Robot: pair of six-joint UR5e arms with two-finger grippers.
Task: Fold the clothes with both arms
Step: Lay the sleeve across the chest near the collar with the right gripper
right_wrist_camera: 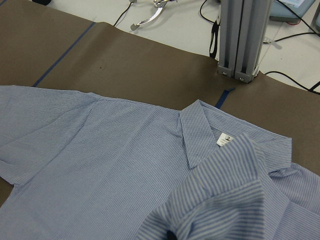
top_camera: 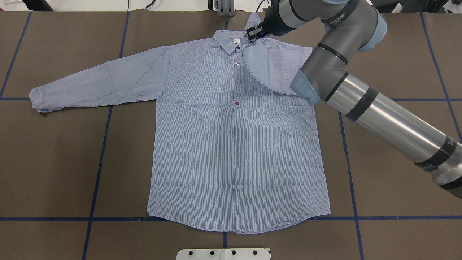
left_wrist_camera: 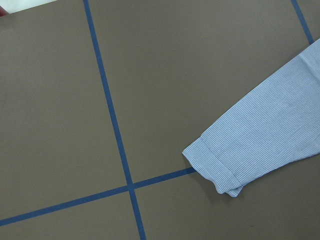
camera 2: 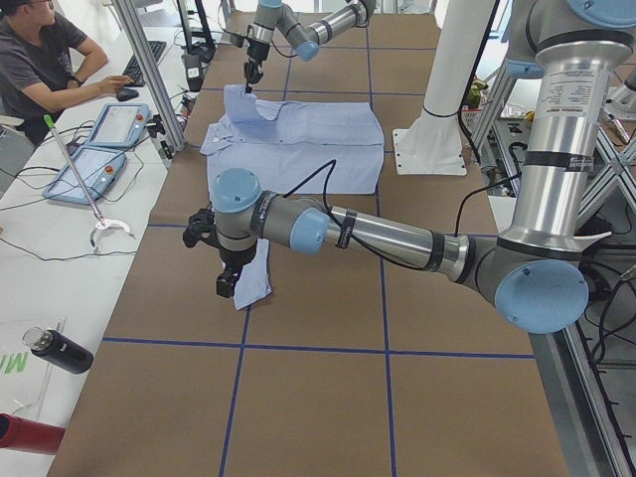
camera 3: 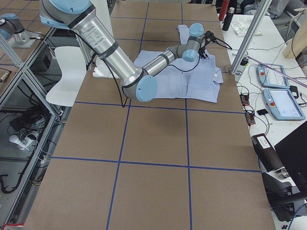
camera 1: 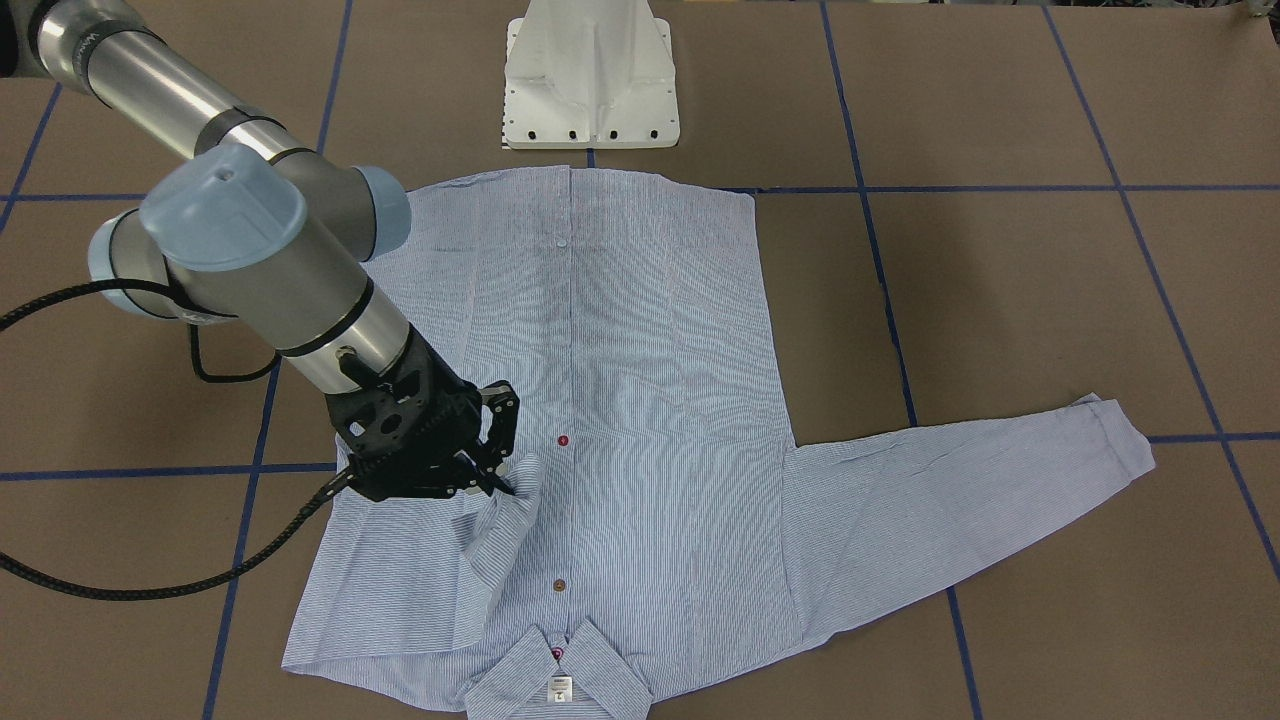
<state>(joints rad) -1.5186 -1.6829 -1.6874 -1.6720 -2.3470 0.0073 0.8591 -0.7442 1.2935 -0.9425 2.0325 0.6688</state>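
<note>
The light blue shirt (top_camera: 216,144) lies flat and buttoned on the brown table (top_camera: 54,162), with its collar (top_camera: 225,40) toward 12 o'clock as seen from overhead. The right gripper (camera 1: 503,482) has its fingers closed on one sleeve, which is folded over the chest at 1 o'clock. The other sleeve (top_camera: 101,81) stretches to 9 o'clock. The left gripper (camera 2: 228,285) hangs near its cuff; whether its fingers are open, I cannot tell.

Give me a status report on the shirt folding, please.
Right pincer shut on one sleeve, held across the shirt near the collar. Left pincer hovering by the other cuff, state unclear. Nothing obstructing the shirt.
</note>
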